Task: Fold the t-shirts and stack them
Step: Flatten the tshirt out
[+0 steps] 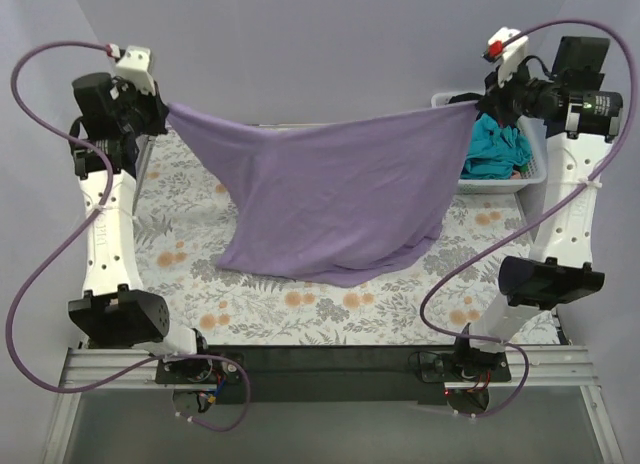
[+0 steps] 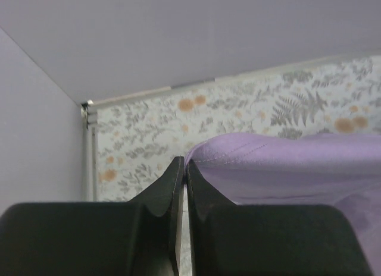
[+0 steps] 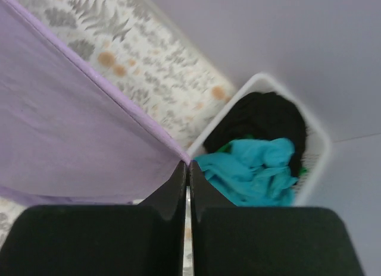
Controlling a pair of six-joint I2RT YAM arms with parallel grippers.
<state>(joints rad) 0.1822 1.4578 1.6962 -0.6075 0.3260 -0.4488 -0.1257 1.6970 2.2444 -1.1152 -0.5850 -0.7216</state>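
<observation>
A large lavender-purple t-shirt (image 1: 330, 194) hangs stretched between my two raised grippers, its lower part resting on the floral table covering (image 1: 190, 284). My left gripper (image 1: 163, 108) is shut on its left corner; in the left wrist view (image 2: 186, 162) the cloth (image 2: 286, 163) runs off to the right from the fingertips. My right gripper (image 1: 482, 104) is shut on the right corner; in the right wrist view (image 3: 188, 164) the shirt (image 3: 71, 127) spreads to the left. A teal shirt (image 3: 253, 169) and a black shirt (image 3: 262, 118) lie in a white basket (image 3: 315, 154).
The white basket (image 1: 535, 169) stands at the back right of the table, just under my right gripper, with the teal shirt (image 1: 490, 149) showing in it. Purple cables loop beside both arms. Grey walls close in the back and sides.
</observation>
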